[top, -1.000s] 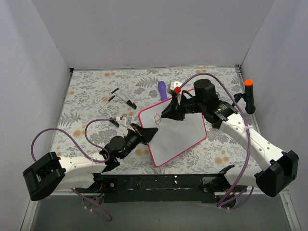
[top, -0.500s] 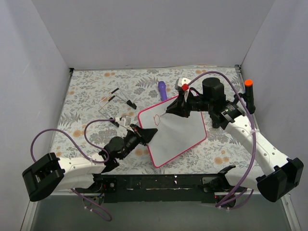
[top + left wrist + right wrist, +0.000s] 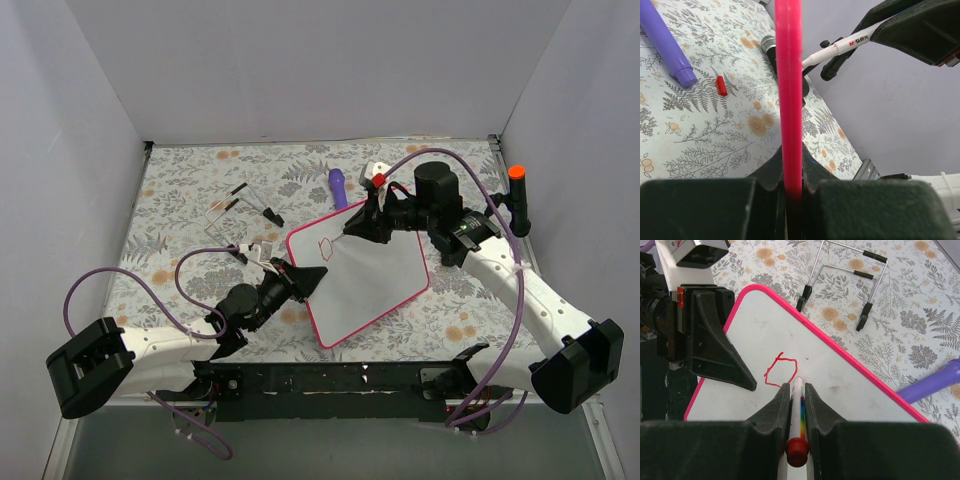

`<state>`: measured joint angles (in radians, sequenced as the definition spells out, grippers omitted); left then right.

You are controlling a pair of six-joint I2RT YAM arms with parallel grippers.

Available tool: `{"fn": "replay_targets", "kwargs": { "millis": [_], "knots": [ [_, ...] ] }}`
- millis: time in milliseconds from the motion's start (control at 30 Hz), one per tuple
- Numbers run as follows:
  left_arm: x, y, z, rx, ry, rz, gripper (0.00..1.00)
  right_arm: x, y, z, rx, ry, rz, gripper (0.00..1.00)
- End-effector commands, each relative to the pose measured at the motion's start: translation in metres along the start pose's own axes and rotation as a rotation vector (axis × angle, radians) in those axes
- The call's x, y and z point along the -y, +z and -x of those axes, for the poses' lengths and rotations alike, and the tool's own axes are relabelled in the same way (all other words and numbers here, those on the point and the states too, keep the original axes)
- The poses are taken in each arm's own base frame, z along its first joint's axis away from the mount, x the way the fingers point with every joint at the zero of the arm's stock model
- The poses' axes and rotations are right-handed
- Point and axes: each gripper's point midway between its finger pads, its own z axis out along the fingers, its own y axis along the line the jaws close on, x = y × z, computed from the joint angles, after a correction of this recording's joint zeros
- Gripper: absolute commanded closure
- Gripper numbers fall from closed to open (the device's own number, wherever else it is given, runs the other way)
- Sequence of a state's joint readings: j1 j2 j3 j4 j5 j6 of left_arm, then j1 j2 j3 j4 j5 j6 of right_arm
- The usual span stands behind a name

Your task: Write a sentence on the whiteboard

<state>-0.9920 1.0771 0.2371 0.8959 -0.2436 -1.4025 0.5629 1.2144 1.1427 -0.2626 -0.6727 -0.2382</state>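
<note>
Left gripper (image 3: 306, 279) is clamped on the near-left frame edge of the whiteboard (image 3: 375, 285), bracing it tilted mid-table. Right gripper (image 3: 362, 226) pinches the marker (image 3: 798, 400), tip just beside the sentence (image 3: 780, 371), which is only one red loop. Writing looks barely begun; next needs short rightward strokes with light, steady contact.

There is one whiteboard (image 3: 375, 285) with a pink frame, and one red loop (image 3: 781, 371) is drawn on it. One white marker pen (image 3: 840, 48) with a red end is in view. On the floral cloth lie one purple stick (image 3: 338, 187), one small red cap (image 3: 721, 85) and one wire stand (image 3: 874, 256) with black tips. One black post with an orange top (image 3: 517, 195) stands at the right edge. There are two grippers: the left gripper (image 3: 318, 273) and the right gripper (image 3: 352, 228).
</note>
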Motion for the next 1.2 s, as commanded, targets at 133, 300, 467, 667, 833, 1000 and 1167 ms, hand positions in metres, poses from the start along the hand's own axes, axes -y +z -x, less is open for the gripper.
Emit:
{"fn": "replay_targets", "kwargs": {
  "millis": [133, 300, 467, 667, 833, 1000, 1167],
  "knots": [
    [0.042, 0.0, 0.042, 0.142, -0.066, -0.139, 1.0, 0.0, 0.003, -0.006, 0.009, -0.007, 0.005, 0.99],
    [0.042, 0.0, 0.042, 0.142, -0.063, -0.137, 1.0, -0.005, 0.001, -0.015, -0.002, -0.005, 0.014, 0.99],
    [0.041, 0.001, 0.042, 0.141, -0.062, -0.134, 1.0, -0.011, -0.001, -0.021, -0.007, -0.004, 0.031, 0.99],
    [0.041, 0.002, 0.041, 0.137, -0.063, -0.136, 1.0, -0.008, 0.0, -0.014, 0.0, -0.007, 0.028, 0.99],
    [0.042, 0.003, 0.04, 0.133, -0.061, -0.136, 1.0, -0.003, 0.001, -0.004, 0.013, -0.013, 0.02, 0.99],
    [0.044, 0.003, 0.041, 0.133, -0.062, -0.143, 1.0, 0.001, 0.002, 0.005, 0.024, -0.024, 0.009, 0.99],
    [0.043, 0.004, 0.041, 0.132, -0.06, -0.14, 1.0, 0.004, 0.002, 0.008, 0.028, -0.023, -0.006, 0.99]
  ]
}}
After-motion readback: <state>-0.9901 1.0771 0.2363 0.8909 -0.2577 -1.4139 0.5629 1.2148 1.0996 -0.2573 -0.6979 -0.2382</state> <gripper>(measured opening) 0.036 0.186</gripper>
